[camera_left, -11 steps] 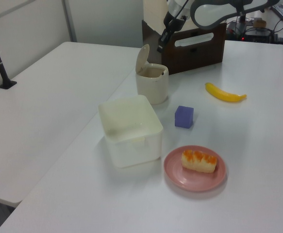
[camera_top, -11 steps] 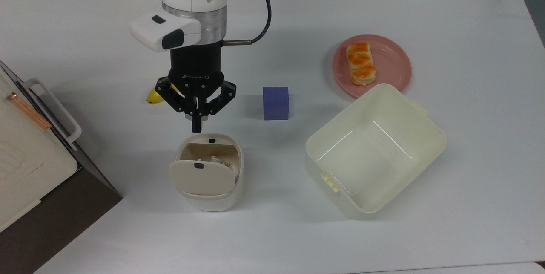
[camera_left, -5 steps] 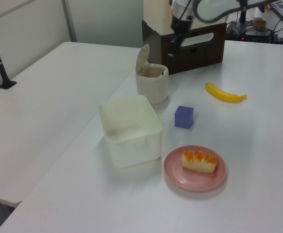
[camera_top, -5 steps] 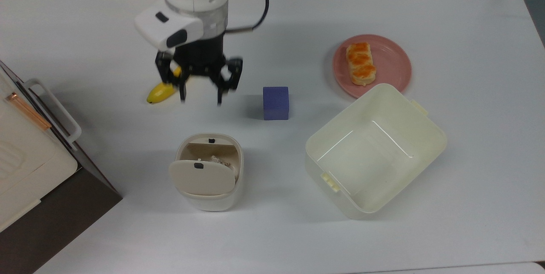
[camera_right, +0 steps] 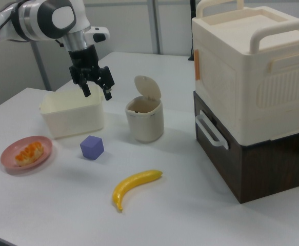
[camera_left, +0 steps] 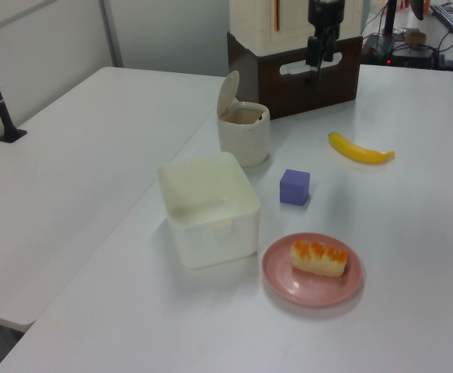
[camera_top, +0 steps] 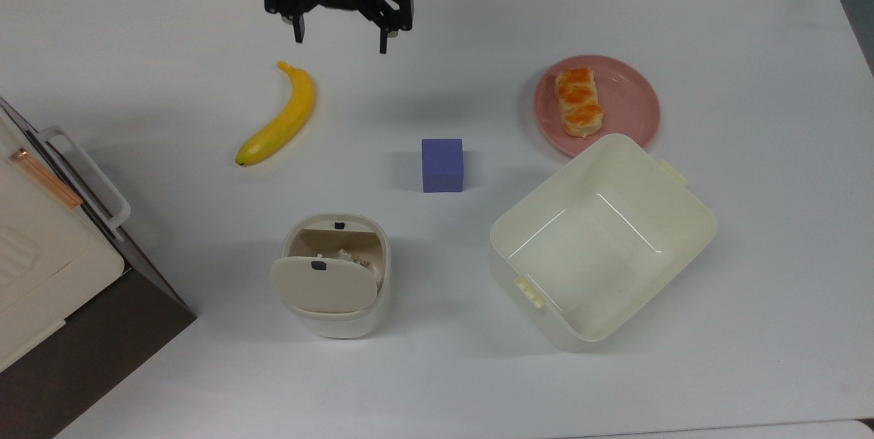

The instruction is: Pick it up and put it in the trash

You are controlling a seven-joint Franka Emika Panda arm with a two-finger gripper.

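The trash is a small cream bin at the top view's lower centre-left, its flap lid tilted open. Inside the opening lies the crumpled off-white paper wad, partly hidden by the lid. My gripper hangs high over the table near the top view's upper edge, far from the bin, open with nothing between its fingers. The bin also stands mid-table in the right view, with the gripper up to its left. In the left view the gripper hangs beyond the bin.
A yellow banana lies between gripper and bin. A purple cube sits mid-table. A larger pale-yellow tub and a pink plate with a pastry are on the top view's right. A stacked cream and brown box fills its left edge.
The gripper went from shut just above the bin to open, then rose and pulled back toward the top view's upper edge, uncovering the banana. The wad stayed in the bin.
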